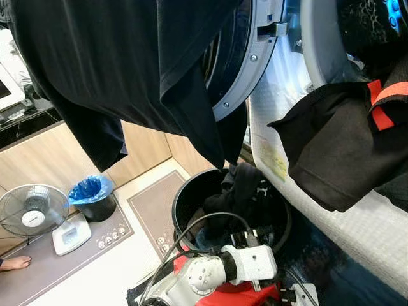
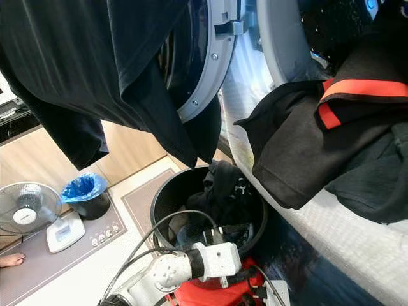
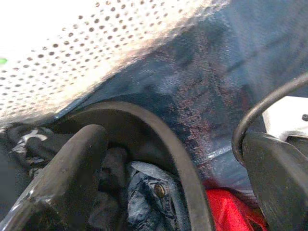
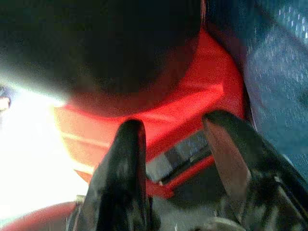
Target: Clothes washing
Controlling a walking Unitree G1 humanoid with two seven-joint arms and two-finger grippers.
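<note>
Floor bucket (image 1: 185,204); left tool (image 3: 168,159) seemingly above.

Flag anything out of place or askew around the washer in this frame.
A black garment is draped over the open washer door instead of inside the drum. More dark clothing with orange-red trim spills out of the drum opening onto the machine's front. The black bucket below holds more clothes.

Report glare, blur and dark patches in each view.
Eye views: sharp, garment nearly featureless black. Left wrist view: perforated panel blown out white, fingers soft. Right wrist view: glare at one edge, red bin blurred, dark mass above.
</note>
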